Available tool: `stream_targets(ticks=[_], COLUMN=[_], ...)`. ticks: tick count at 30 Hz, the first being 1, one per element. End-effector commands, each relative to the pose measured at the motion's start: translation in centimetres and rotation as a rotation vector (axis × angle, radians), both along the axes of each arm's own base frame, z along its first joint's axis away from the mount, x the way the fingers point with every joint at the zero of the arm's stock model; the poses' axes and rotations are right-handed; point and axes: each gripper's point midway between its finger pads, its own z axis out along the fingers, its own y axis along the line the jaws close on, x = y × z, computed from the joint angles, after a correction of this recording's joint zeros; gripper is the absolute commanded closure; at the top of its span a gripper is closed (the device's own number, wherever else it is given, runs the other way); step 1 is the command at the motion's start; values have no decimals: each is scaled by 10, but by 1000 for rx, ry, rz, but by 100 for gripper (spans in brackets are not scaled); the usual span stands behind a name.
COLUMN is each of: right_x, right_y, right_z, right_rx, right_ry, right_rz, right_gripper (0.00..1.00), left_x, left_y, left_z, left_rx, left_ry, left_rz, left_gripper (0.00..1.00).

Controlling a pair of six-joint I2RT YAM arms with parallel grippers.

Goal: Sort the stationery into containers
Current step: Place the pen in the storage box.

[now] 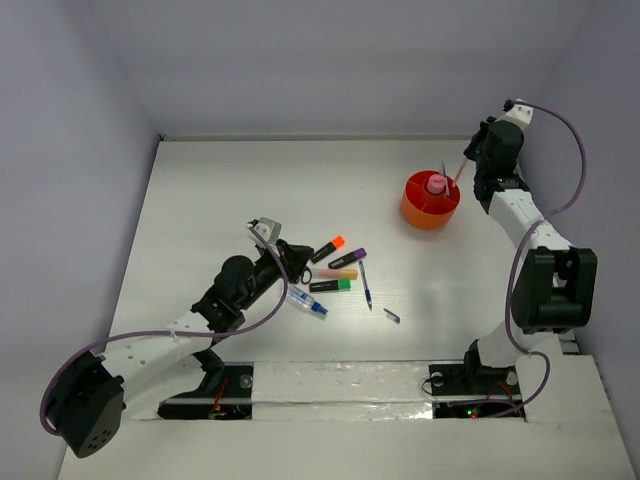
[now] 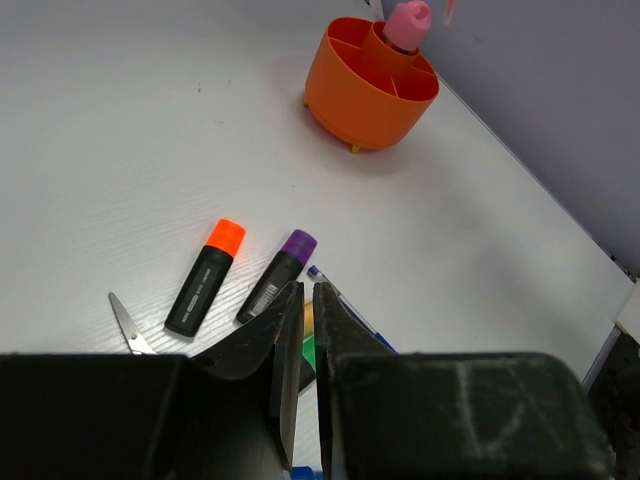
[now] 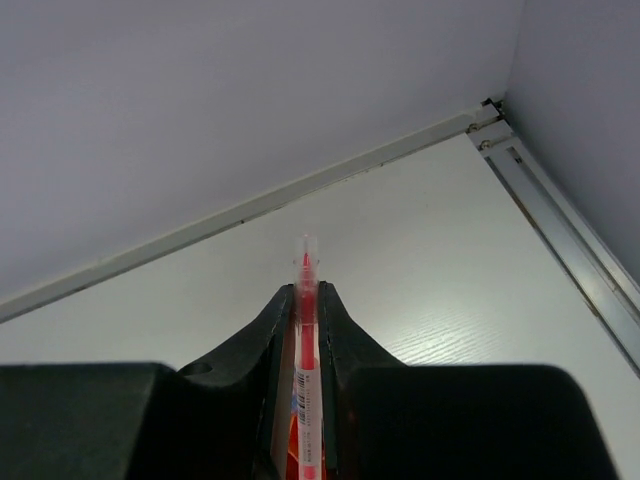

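The right tool (image 3: 306, 290) is clamped on a single red pen (image 3: 306, 345). The pen's long axis runs straight along the fingers, and its tip pokes out past them towards the orange cup. From the top view, this tool (image 1: 468, 170) hangs just above the one orange cup (image 1: 412, 205), which sits near the far right corner with a pink knob (image 1: 436, 184) at its centre.

The left tool (image 2: 303, 290) has its fingers drawn almost together with only a thin slit between them and nothing in it. It hovers over the loose items around the middle of the counter.

- **Highlighters:** There are four.
  - The orange highlighter (image 1: 328, 247) and purple highlighter (image 1: 348, 258) lie on a diagonal, with their coloured ends towards the far right corner.
  - The yellow-pink highlighter (image 1: 338, 273) and green highlighter (image 1: 331, 285) lie roughly parallel to the near edge.
- **Blue pen:** One blue pen (image 1: 366, 285) lies just right of them, its length running near to far.
- **Other items:** One white-blue tube (image 1: 308, 302) lies slanted on the near side. One small piece (image 1: 391, 316) sits apart, towards the near edge.
- **Scissors:** One pair of scissors (image 2: 125, 322) shows a blade tip beside the orange highlighter and a handle loop by the left tool.
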Motion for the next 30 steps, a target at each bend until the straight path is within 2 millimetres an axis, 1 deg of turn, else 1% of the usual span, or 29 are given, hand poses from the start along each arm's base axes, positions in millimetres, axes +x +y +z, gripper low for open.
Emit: stream_targets(ticks=[1, 3, 4, 6, 9, 10, 12, 15, 16, 20, 21, 22, 24, 26, 28, 29, 30], right_x=[16, 22, 25, 26, 26, 25, 26, 27, 28, 28, 28, 27, 26, 26, 26, 24, 24], right_y=[-5, -3, -2, -2, -3, -4, -4, -4, -4, -3, 2, 1, 12, 18, 29, 29, 29], right_z=[15, 3, -8, -18, -26, -32, -30, -34, -36, -48, -50, -53, -54, -53, -52, -48, -45], right_rx=[-36, -45, -50, -55, -68, -77, -93, -120, -128, -164, -169, -184, -211, -232, -241, -241, -241], right_ry=[-76, -49, -27, -15, -2, 8, -11, -4, -3, 7, 10, 16, 10, 6, 0, -6, -11], right_rz=[-20, -7, 5, 6, 2, 2, 5, 16, 23, 41, 51, 48, 64, 66, 80, 79, 81], right_gripper=[100, 100, 100, 100, 100, 100, 100, 100, 100, 100, 100, 100, 100, 99, 96, 89, 84], left_x=[-2, -2, -2, -1, -2, -1, -1, -2, -2, -4, -4, -4, -3, -4, -4, -4, -4], left_y=[-4, -3, -3, -2, -2, -1, -1, -2, -1, -1, -1, -1, -1, -3, -3, -3, -3], left_z=[25, 26, 25, 23, 25, 25, 24, 27, 25, 29, 29, 28, 27, 28, 27, 27, 26], left_rx=[-53, -54, -54, -48, -51, -52, -49, -55, -54, -62, -62, -62, -60, -60, -62, -60, -58], left_ry=[-62, -66, -64, -61, -67, -66, -62, -69, -68, -77, -77, -77, -73, -73, -73, -73, -70], left_rz=[-19, -17, -14, -10, -11, -7, -7, -13, -10, -16, -16, -13, -14, -25, -25, -22, -22], left_gripper=[94, 94, 94, 94, 94, 94, 94, 94, 94, 94, 94, 94, 94, 94, 94, 94, 94])
